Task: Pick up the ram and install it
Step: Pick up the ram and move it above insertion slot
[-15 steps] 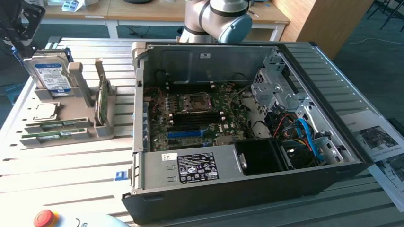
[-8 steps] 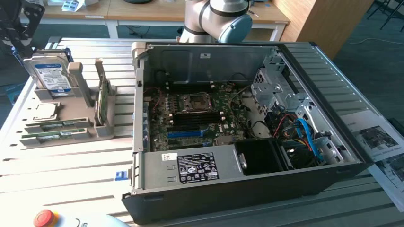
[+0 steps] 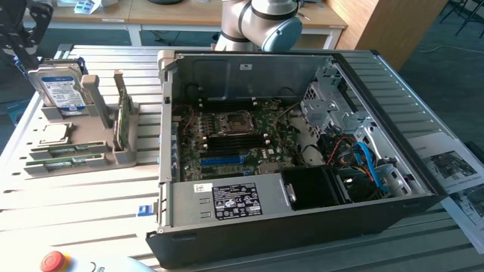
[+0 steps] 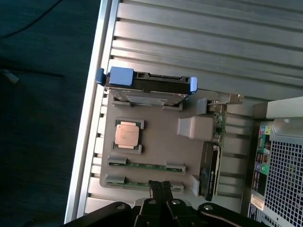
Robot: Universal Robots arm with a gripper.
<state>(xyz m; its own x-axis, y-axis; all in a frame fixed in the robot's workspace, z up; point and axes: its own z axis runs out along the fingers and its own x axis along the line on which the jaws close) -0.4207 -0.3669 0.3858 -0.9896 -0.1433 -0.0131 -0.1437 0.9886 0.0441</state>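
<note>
Two ram sticks, thin green boards, lie flat in slots of a grey holder at the exterior view's left: one ram stick and a second in front of it. The wrist view looks down on both, one ram stick and the other. My gripper hangs above the holder, its dark fingers pressed together with nothing between them, their tips over the second stick. In the exterior view the gripper is the dark shape high above the holder. The open computer case shows its motherboard.
The holder also carries an upright silver hard drive with a blue-and-white label, a square processor chip and an upright green card. A red stop button sits at the table's front. Papers lie at the right.
</note>
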